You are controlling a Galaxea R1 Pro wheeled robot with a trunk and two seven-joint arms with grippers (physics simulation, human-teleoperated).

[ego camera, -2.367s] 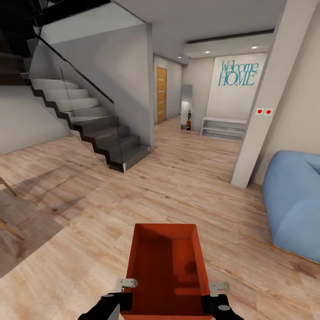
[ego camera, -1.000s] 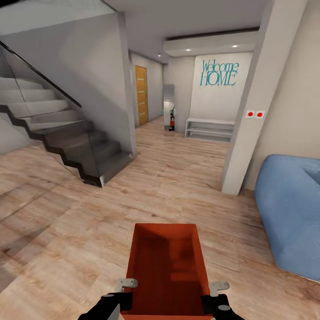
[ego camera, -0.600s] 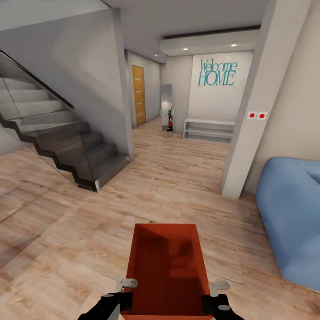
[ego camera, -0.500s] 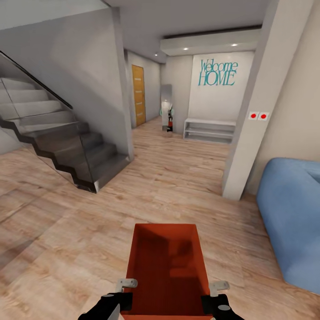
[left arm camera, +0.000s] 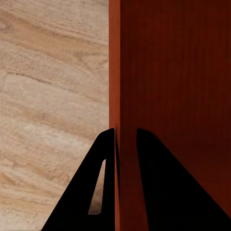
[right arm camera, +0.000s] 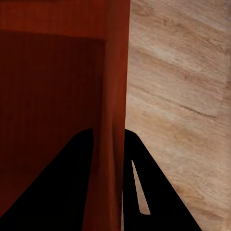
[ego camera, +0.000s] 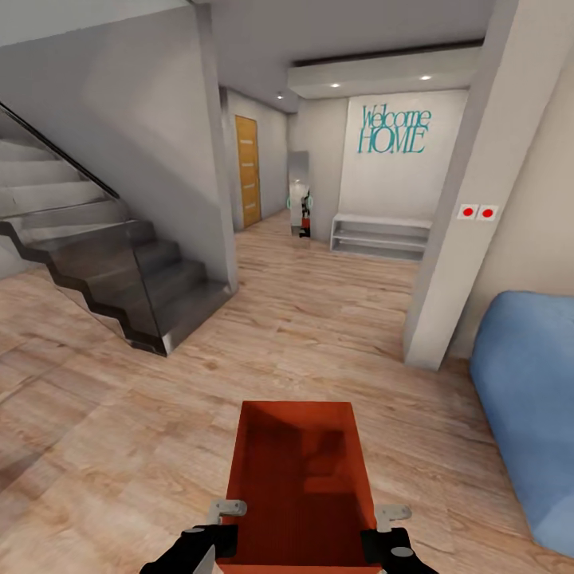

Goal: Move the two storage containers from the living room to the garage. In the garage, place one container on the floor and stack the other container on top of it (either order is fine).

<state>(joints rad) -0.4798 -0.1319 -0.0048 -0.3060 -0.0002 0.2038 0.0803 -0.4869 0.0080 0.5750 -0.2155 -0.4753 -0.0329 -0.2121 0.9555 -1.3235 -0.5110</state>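
a: room first. wood-plank floor (ego camera: 335,311) of the living room, staircase (ego camera: 119,263) on the left side of the head view, white column (ego camera: 462,239) with two red dots, blue sofa (ego camera: 530,406) at the right edge. far down the hall a honey-wood door (ego camera: 248,171) with frosted strips, a low white shelf (ego camera: 381,236) under the "welcome home" lettering (ego camera: 395,130).

b: step?

a: transport leg, by the look of it. one storage container (ego camera: 301,478) is carried in front of the trunk, off the floor, open side up. no second container to point at, no concrete floor, so the robot looks short of the garage.

b: next move?

a: judgement only: drive on down the hall toward that door, pass between the stairs and the column, keep both arms level so the box doesn't tip or slip. set-down comes later, in the garage.

b: jaws vs box?

a: left gripper (ego camera: 209,534) at the near left corner, right gripper (ego camera: 388,538) at the near right corner. left wrist view: left gripper (left arm camera: 126,137) has its jaws straddling the thin orange wall, one finger outside, one inside, pinching it. right wrist view: right gripper (right arm camera: 108,134) does the same on the opposite wall. both are clamped on a side wall, with the box hanging between them.

b: risk?

a: thin walls, edge pinch only; a jolt could let it rotate.
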